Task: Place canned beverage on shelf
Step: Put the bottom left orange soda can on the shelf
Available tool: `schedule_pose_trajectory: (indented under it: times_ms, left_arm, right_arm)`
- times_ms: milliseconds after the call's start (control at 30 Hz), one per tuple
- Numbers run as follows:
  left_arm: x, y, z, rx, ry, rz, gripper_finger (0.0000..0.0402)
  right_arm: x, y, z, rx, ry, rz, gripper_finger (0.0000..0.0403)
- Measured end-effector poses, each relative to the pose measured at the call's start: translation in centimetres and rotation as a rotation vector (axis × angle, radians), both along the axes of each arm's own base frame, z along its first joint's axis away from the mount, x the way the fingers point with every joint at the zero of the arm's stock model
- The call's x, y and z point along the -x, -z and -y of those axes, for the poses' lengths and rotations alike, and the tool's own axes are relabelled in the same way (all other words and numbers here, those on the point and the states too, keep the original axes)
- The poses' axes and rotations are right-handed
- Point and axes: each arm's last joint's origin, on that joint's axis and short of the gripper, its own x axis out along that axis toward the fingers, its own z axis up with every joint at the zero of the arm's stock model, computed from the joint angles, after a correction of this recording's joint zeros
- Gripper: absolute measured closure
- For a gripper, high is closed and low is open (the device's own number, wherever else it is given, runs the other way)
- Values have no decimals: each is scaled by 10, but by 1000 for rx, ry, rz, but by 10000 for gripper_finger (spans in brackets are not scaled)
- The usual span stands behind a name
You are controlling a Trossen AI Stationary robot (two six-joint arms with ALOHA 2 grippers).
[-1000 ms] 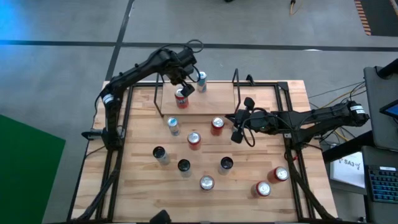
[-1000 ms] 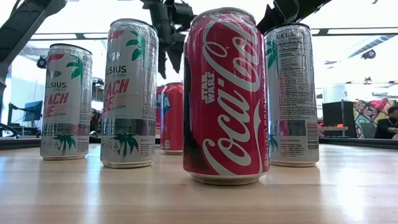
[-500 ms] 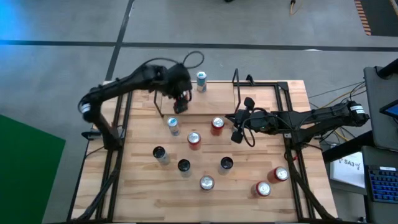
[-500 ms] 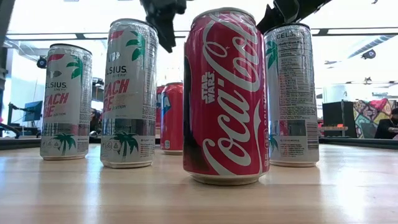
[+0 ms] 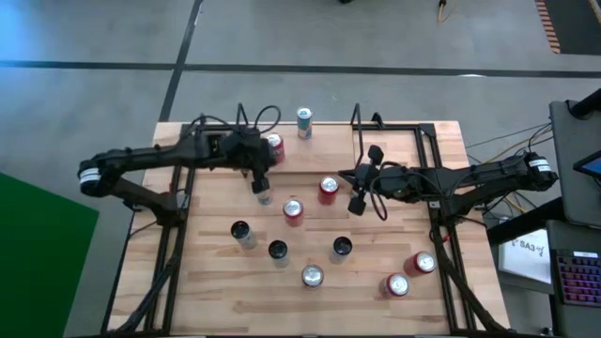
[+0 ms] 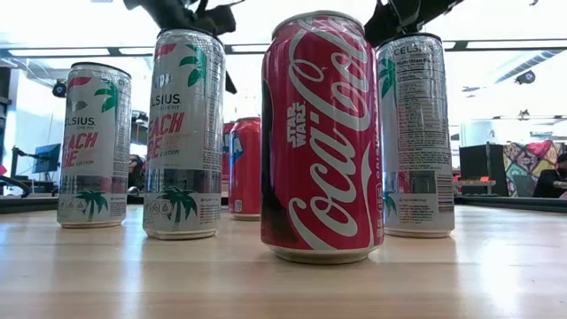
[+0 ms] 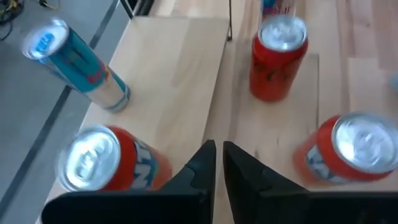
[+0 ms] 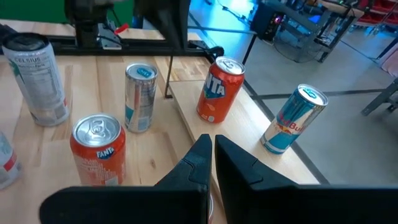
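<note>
Cans: an orange can (image 5: 274, 144) and a blue can (image 5: 304, 121) already stand on the shelf (image 5: 331, 147), while many others wait on the counter (image 5: 366, 272). Left gripper (image 5: 260, 176), fingers pressed together and empty, hangs just before the shelf; right gripper (image 5: 356, 205), likewise closed and empty, waits mid-counter.

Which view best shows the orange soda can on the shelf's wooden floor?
The right wrist view: the orange soda can stands whole, side lettering visible, on the shelf floor. The high view shows its lid and part of its side; the left wrist view, lid and upper side. The low view does not clearly show it.
</note>
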Motion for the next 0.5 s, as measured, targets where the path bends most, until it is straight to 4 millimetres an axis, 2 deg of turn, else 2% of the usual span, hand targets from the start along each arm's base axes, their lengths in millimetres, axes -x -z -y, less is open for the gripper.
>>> schedule_pose_trajectory:
  times_ms: [133,500]
  left_arm:
    - [2,17,-1,-29,-10,-28,400]
    - [1,31,-28,-84,-59,-79,401]
  right_arm:
    - [0,-1,0,-2,0,14,390]
    - [-1,-2,0,0,7,22,390]
